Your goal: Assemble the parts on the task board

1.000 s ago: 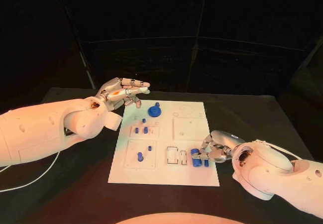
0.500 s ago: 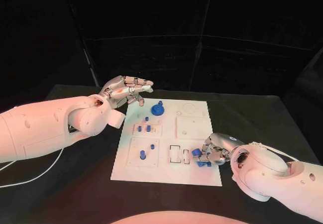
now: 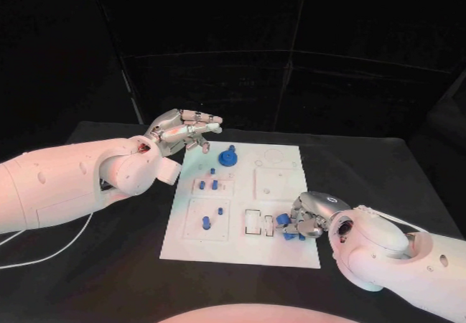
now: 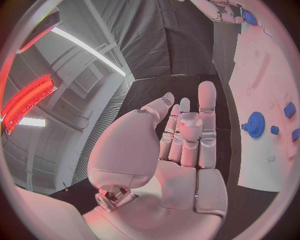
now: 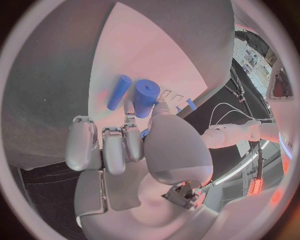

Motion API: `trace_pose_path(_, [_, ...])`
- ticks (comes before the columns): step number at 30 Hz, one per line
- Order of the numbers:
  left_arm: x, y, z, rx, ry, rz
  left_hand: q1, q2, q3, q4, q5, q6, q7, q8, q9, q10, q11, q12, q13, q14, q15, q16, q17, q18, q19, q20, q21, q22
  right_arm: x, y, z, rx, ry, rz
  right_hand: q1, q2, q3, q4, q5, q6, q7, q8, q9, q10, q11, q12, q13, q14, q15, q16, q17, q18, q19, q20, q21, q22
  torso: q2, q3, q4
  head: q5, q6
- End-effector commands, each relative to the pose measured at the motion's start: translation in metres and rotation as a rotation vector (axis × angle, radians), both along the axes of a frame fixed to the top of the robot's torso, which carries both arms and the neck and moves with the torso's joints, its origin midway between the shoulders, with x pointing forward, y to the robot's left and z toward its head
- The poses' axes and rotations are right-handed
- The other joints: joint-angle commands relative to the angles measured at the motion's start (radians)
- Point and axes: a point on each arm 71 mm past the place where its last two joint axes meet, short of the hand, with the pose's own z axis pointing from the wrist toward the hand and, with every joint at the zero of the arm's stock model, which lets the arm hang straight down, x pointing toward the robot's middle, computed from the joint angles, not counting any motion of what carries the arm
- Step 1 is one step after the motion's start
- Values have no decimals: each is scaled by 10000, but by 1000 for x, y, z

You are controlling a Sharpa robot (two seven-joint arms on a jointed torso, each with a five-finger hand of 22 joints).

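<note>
The white task board [image 3: 279, 181] lies mid-table. My right hand [image 3: 305, 218] rests at the board's near right edge, curled over two blue cylinders [image 3: 288, 226]. In the right wrist view its thumb and a finger lie on either side of the thick blue cylinder [image 5: 147, 96], pinching it on the board, with a thin blue cylinder [image 5: 119, 92] beside it. My left hand [image 3: 187, 134] hovers above the board's far left corner, fingers extended and empty [image 4: 187, 132]. A blue gear [image 3: 226, 159] [image 4: 254, 124] stands near that corner. Small blue pegs [image 3: 206, 184] sit in the left-side blocks.
Two narrow rectangular slots [image 3: 256, 223] lie just left of the right hand. A raised square block takes up the board's right middle. Black table [image 3: 398, 176] surrounds the board. A white cable [image 3: 22, 256] trails at the near left.
The camera has shifted a little. My left hand's fingers have stayed still above the far left corner. My right hand stays at the blue cylinders, curled as before.
</note>
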Motion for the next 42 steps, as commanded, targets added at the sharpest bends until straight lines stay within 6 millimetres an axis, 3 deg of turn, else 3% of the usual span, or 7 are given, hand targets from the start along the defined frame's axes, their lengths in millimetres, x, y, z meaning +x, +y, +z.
trace_pose_path(1, [-1, -1, 1, -75, -59, -124, -63, 1, -25, 37, 33, -100, -3, 69, -8, -57, 24, 41, 11, -23, 12, 47, -2, 136, -6, 89, -48, 4, -4, -3, -8, -408, 263, -102, 216, 141, 14, -51, 182, -2, -38, 61, 39, 180, -59, 128, 1043, 735, -76, 48, 1100, -180, 89, 13, 74, 67, -12, -6, 13, -49, -21])
trace_pose_path(8, [-1, 0, 2, -72, -68, -105, -63, 1, -25, 37, 33, -100, -3, 69, -8, -57, 24, 41, 11, -23, 12, 47, -2, 136, -6, 89, -48, 4, -9, -1, 3, 610, -430, -294, 641, 485, 141, -187, 712, 123, -97, 180, 156, 343, -119, 320, 1294, 757, -126, 100, 1222, -216, 183, -31, 181, 275, -24, 12, 24, -55, -17])
trace_pose_path(14, [0, 0, 1, -71, -61, -108, -54, 11, -15, 32, 39, -102, -9, 78, -6, -61, 19, 53, 12, -23, 11, 52, 1, 137, -6, 90, -50, 4, -16, 4, 15, 1604, -934, -308, 903, 539, 189, -337, 844, 110, -102, 162, 188, 368, -130, 336, 1335, 763, -140, 114, 1255, -230, 214, -48, 219, 349, -30, 2, 31, -84, -2])
trace_pose_path(18, [0, -1, 1, -77, -52, -131, -54, 11, -15, 32, 39, -102, -9, 78, -6, -61, 19, 53, 12, -23, 11, 52, 1, 137, -6, 90, -50, 4, -20, 8, 19, 1949, -989, -297, 898, 542, 183, -333, 856, 99, -95, 153, 188, 368, -127, 335, 1336, 763, -139, 115, 1258, -233, 220, -49, 226, 364, -16, -13, 56, -122, 34])
trace_pose_path(29, [0, -1, 0, -45, 23, -156, -36, 18, -1, 20, 48, -105, -13, 85, -5, -66, 14, 63, 13, -24, 8, 56, 1, 139, -6, 89, -50, 5, -19, 19, 17, 2190, -706, -117, 753, 535, 55, -222, 890, 74, -68, 98, 203, 350, -100, 286, 1311, 757, -119, 103, 1233, -235, 219, -38, 231, 373, -3, -7, 32, -50, 44])
trace_pose_path(34, [0, -4, -1, -54, 45, -209, -36, 18, -1, 20, 48, -105, -13, 85, -5, -66, 14, 63, 13, -24, 8, 56, 1, 139, -6, 89, -50, 5, -17, 31, 9, 1898, -11, 38, 554, 529, -139, -60, 591, 194, -103, 75, 245, 322, -120, 211, 1266, 741, -125, 72, 1168, -228, 200, -34, 217, 350, 12, -15, 49, -50, 85])
trace_pose_path(42, [0, -6, -1, -55, 101, -293, -36, 18, -1, 20, 48, -105, -13, 85, -5, -66, 14, 63, 13, -24, 8, 56, 1, 139, -6, 89, -50, 5, -13, 45, 5, 2053, 225, -126, 280, 708, -324, 27, 508, 518, -215, 116, 346, 309, -212, 121, 1226, 738, -195, 61, 1160, -220, 184, -88, 202, 328, 12, -7, 32, -8, 125])
